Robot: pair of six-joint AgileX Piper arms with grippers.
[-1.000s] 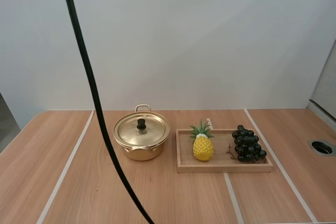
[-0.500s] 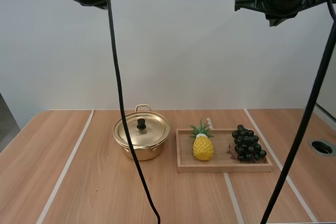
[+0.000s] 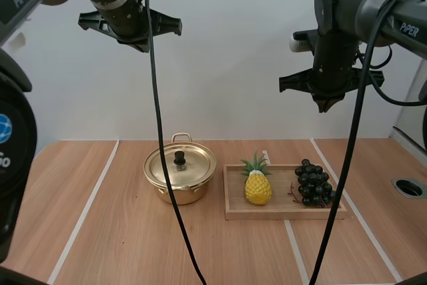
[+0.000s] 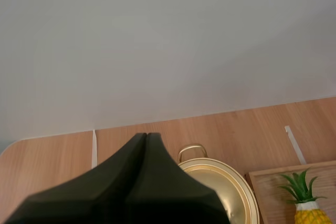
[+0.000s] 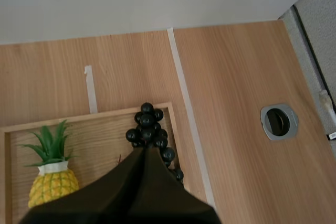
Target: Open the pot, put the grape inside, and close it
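A gold pot [image 3: 180, 178] with its lid on and a black knob [image 3: 179, 158] stands mid-table. To its right, a bunch of dark grapes [image 3: 313, 183] lies at the right end of a wooden tray [image 3: 280, 213]. My left arm [image 3: 127, 11] hangs high above the pot. In the left wrist view my left gripper [image 4: 146, 136] is shut on nothing, one dark wedge over the pot [image 4: 220, 182]. My right arm [image 3: 333, 65] is high above the tray. My right gripper [image 5: 143, 150] is shut, its tip over the grapes [image 5: 149, 127].
A yellow toy pineapple [image 3: 257, 185] lies in the tray's left half, beside the grapes. A round metal grommet hole [image 3: 408, 187] sits in the table at the far right. Pale tape lines run across the wooden tabletop.
Both arms have come into the high view from the top and lowered, the right one about as far as the left. Pot, tray, pineapple and grapes have not moved.
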